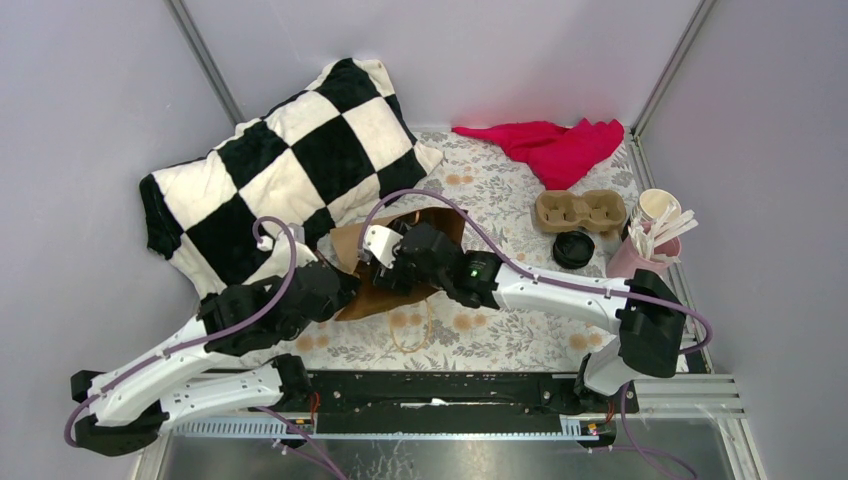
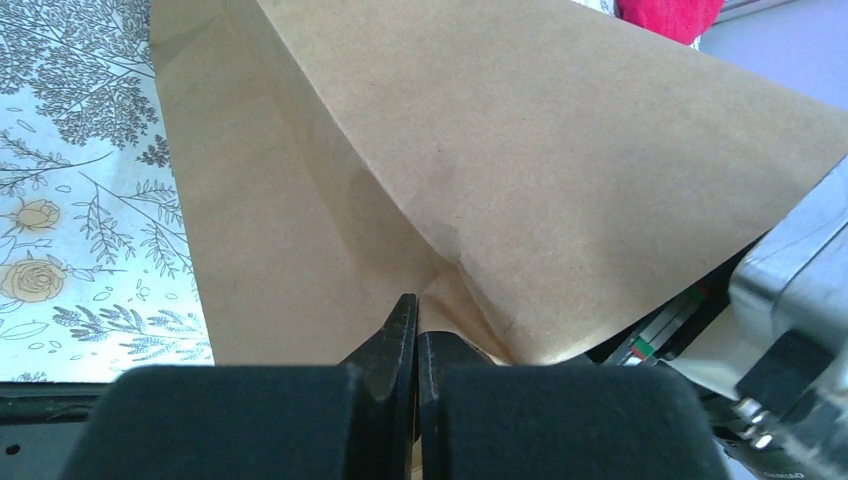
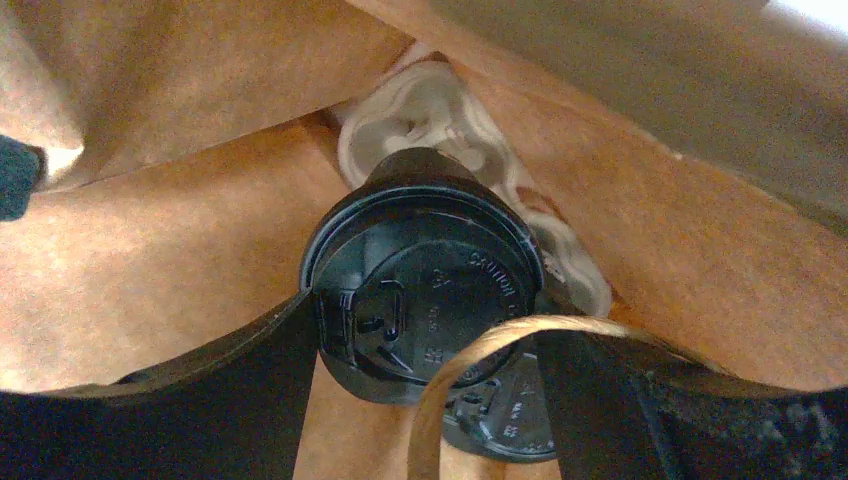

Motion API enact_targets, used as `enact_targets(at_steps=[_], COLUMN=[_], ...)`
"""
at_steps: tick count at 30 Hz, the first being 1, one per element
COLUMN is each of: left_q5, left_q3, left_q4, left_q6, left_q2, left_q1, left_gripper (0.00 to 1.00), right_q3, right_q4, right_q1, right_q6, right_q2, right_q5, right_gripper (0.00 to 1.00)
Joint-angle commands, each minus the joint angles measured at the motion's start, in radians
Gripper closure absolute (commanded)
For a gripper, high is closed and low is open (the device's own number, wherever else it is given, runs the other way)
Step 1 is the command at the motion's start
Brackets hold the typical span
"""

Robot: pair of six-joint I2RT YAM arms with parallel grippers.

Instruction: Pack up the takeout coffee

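Coffee cup (image 3: 425, 270) lid reads CAUTION | right fingers (image 3: 200, 420) grip it | left fingers (image 2: 395, 345) pinch paper bag (image 2: 500, 150)

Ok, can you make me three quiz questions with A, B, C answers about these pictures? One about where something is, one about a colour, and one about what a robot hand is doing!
1. Where is the black coffee cup between the right gripper's fingers?
A. On a shelf
B. Inside the brown paper bag
C. In a sink

2. What colour is the crumpled cloth at the back?
A. Red
B. Green
C. Blue

3. What is the left gripper doing?
A. Hanging wide open
B. Holding a spoon
C. Pinching the bag

Answers:
1 B: brown paper surrounds the cup on every side in the right wrist view.
2 A: it shows bright red in the top view.
3 C: its fingers are closed together on a fold of the paper.
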Motion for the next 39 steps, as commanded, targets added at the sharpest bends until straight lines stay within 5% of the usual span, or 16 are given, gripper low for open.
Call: enact_targets(at_steps=[1, 18, 39], left_q5=[-0.017, -0.029, -0.229], left_q3=[0.070, 0.095, 0.173], left_q4=[-0.092, -0.093, -0.364], left_q6=[-0.041, 0.007, -0.221], left_q2=[0.031, 0.054, 0.013], left_q1=[0.000, 0.000, -0.001], left_gripper=[1.00, 1.00, 1.00], right_q3=[-0.023, -0.001, 0.055], right_q4=[0.150, 0.323, 0.267], right_q1=[0.001, 0.001, -0.020], right_q6=[-0.128, -0.288, -0.196], right_q2=[-0.003, 0.155, 0.199], right_q5=[-0.012, -0.052, -0.152], right_gripper=[0.25, 0.21, 0.22])
